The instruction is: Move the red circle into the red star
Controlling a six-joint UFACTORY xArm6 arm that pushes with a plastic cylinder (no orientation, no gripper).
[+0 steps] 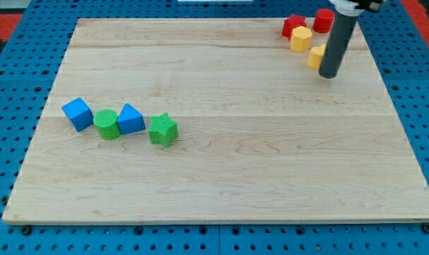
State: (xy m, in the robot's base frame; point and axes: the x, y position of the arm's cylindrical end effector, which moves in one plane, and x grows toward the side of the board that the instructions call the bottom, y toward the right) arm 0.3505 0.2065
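The red star lies near the board's top right corner. The red circle lies just to its right, in full view just left of the rod. A small gap shows between them. My tip rests on the board below the red circle, right next to a yellow block that the rod partly hides. A yellow hexagon sits just below the red star and looks to touch it.
At the view's left, a row of blocks: blue cube, green circle, blue triangle, green star. The wooden board sits on a blue pegboard table.
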